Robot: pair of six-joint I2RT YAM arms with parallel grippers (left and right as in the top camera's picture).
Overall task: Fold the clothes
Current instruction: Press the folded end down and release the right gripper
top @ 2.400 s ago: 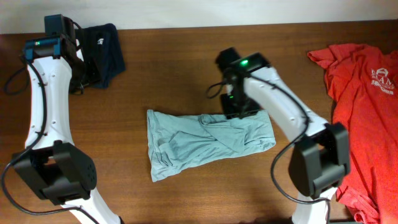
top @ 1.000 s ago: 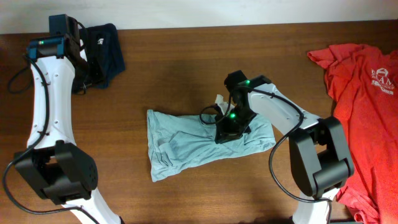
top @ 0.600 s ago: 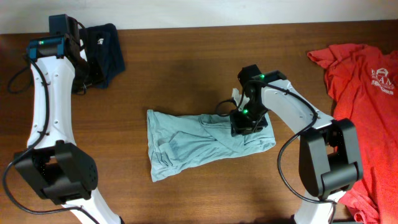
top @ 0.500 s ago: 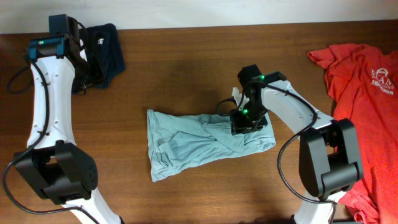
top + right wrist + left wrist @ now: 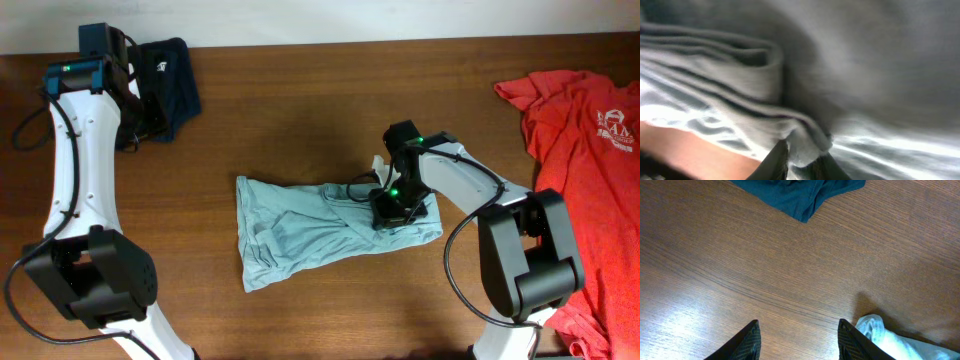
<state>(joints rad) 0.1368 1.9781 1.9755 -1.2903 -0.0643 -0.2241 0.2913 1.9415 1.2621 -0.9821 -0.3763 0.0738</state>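
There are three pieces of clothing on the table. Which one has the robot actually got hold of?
The pale blue-grey T-shirt mid-table: the right gripper pinches a fold of it. The red T-shirt and dark blue garment lie ungripped.

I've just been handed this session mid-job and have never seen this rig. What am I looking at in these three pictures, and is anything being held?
This is a robot: a left arm and a right arm, both white, at a wooden table, each ending in a two-finger pincer. The wide picture comes from a camera fixed above the table. The other two come from cameras on the wrists, looking along each pincer's fingers. On the table lie a crumpled pale blue-grey T-shirt in the middle, a coral-red T-shirt at the picture's right edge and a dark blue garment at top left. The right pincer is closed on a fold of the pale shirt. The left pincer hangs open over bare wood, holding nothing.
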